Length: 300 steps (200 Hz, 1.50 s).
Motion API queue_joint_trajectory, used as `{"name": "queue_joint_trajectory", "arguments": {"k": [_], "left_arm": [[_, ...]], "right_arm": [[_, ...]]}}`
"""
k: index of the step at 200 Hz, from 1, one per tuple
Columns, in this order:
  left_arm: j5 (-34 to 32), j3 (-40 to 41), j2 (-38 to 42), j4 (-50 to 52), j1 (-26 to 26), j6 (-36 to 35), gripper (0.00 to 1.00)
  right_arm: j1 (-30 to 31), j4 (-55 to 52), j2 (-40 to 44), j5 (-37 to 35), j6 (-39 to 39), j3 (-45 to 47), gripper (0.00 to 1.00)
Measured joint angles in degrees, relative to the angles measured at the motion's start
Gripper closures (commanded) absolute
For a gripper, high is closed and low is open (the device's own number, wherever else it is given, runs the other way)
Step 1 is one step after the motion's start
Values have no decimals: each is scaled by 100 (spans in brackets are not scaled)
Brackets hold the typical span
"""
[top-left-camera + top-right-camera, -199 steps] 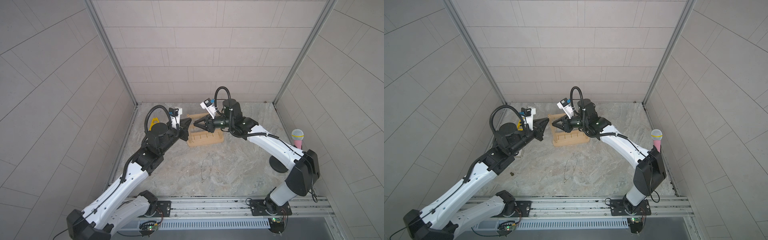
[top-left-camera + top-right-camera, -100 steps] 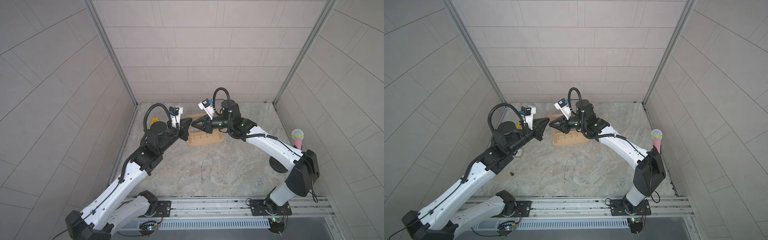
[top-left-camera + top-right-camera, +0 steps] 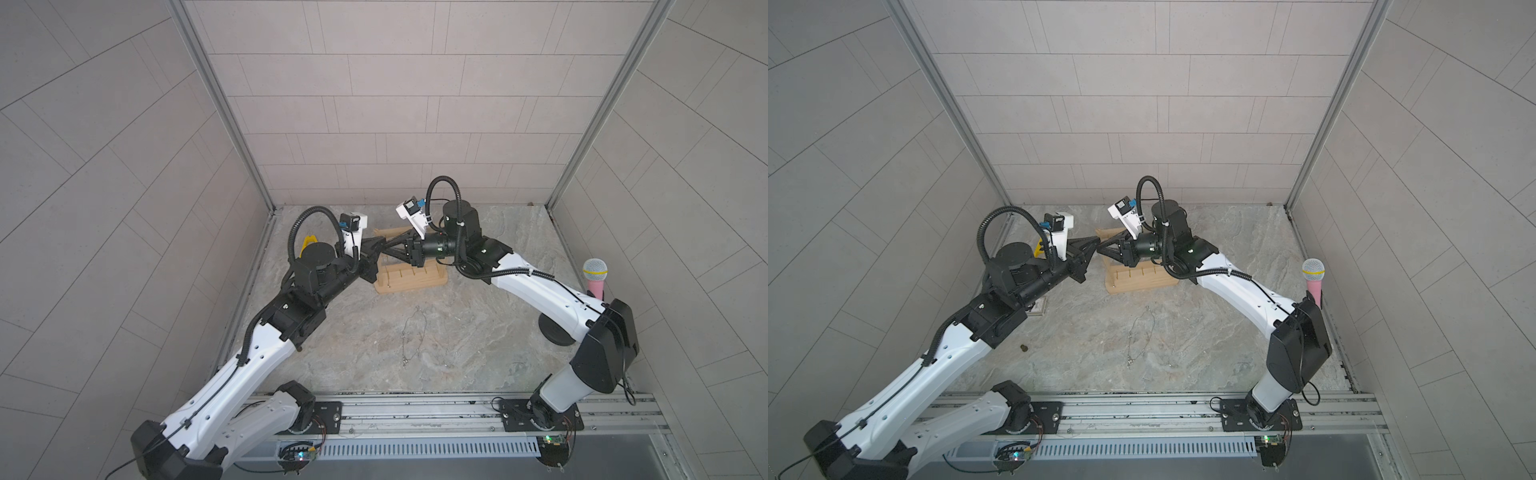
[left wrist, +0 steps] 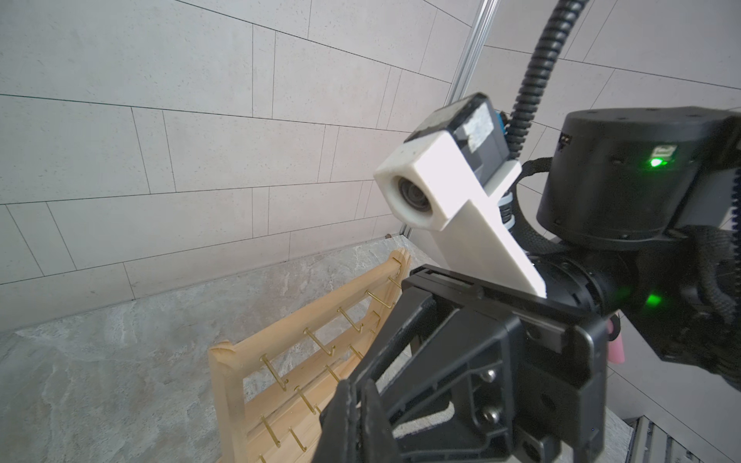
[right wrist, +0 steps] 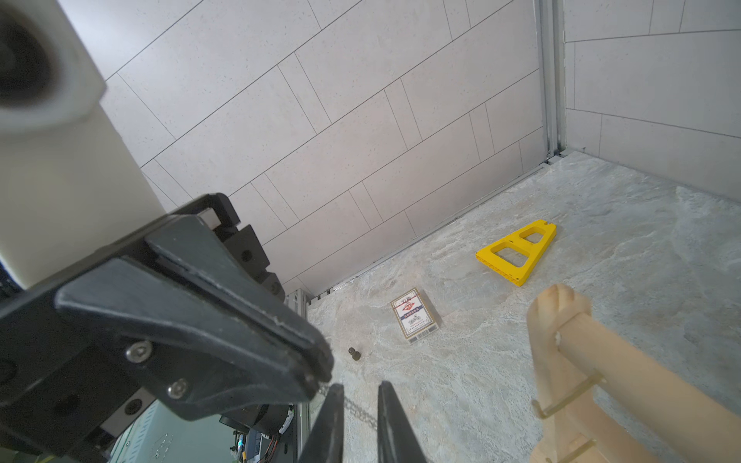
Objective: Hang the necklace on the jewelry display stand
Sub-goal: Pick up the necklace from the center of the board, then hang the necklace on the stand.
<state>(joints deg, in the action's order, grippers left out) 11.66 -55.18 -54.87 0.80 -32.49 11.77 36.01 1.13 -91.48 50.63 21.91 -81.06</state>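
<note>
The pale wooden jewelry display stand (image 3: 411, 282) (image 3: 1142, 282) leans near the back wall, its brass hooks (image 4: 276, 373) facing my left wrist camera. My left gripper (image 3: 381, 242) (image 4: 359, 391) is shut. Its tip meets my right gripper (image 3: 384, 251) (image 5: 361, 387) just off the stand's top corner (image 5: 561, 316). A short stretch of necklace chain (image 5: 363, 413) runs from the left gripper's fingers (image 5: 240, 320) across the narrow gap between the right fingers, which stand slightly apart. Another thin chain (image 3: 403, 349) (image 3: 1131, 345) lies on the floor in front of the stand.
A yellow triangular frame (image 5: 517, 252), a card deck (image 5: 415, 316) and a small dark piece (image 5: 355, 354) lie by the left wall. A pink microphone (image 3: 595, 278) stands at the right. Tiled walls close in the back and both sides.
My left gripper has hardly moved, and my right gripper has shifted left to meet it. The chain on the floor has not moved.
</note>
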Motion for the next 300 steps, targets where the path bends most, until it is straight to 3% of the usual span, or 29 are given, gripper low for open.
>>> {"name": "queue_joint_trajectory", "arguments": {"k": [220,273,300], "left_arm": [[339,-107,2,170,0,133,100],[376,-245,2,219,0,170,100],[372,-247,2,271,2,168,100]], "right_arm": [[35,765,0,302,297,437,73],[37,870,0,289,369,472,95],[37,898,26,258,363,535,100]]}}
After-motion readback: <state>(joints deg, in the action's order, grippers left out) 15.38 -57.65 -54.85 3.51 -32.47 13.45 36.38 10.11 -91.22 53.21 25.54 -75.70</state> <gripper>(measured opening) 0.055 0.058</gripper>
